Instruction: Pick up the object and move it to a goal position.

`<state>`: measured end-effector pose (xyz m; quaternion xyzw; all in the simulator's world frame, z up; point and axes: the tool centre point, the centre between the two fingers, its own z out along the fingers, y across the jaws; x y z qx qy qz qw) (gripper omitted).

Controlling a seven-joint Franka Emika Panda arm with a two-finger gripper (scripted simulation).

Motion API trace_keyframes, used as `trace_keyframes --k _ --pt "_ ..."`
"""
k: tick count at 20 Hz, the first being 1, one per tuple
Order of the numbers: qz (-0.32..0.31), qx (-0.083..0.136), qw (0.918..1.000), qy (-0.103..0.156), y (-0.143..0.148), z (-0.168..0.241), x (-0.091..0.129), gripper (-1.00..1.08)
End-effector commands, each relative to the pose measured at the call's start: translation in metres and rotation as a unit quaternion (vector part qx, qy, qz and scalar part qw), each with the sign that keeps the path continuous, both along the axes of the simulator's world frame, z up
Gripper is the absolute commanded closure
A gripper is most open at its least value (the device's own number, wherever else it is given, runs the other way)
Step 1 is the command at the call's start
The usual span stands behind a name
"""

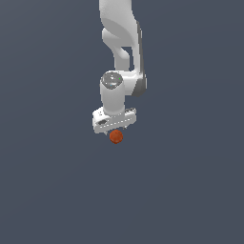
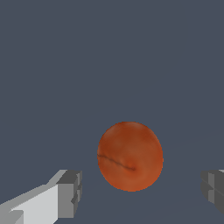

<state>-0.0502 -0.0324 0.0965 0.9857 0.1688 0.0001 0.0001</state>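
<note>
The object is a small orange-red ball [image 1: 116, 137] with a mottled surface, lying on the dark grey floor. The white gripper [image 1: 115, 129] hangs right above it in the exterior view, and its fingertips just show there below the hand, one on each side of the ball. In the wrist view the ball [image 2: 130, 156] sits between the two grey fingertips [image 2: 70, 193], with a clear gap on each side. The gripper [image 2: 142, 192] is open and touches nothing.
The white arm [image 1: 121, 43] comes down from the top of the exterior view. The plain dark grey floor [image 1: 47, 190] surrounds the ball on all sides, with no other objects in view.
</note>
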Motion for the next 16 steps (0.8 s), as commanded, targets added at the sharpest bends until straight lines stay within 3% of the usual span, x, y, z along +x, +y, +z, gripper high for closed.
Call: trace_keyframes --k 1,15,16 --pt "0.000 0.000 1.0000 0.000 0.000 -0.004 0.000 -0.92" --pt "0.002 0.000 1.0000 0.000 0.000 -0.050 -0.001 -0.92" --pt "0.002 0.000 1.0000 0.000 0.000 -0.050 -0.001 1.08"
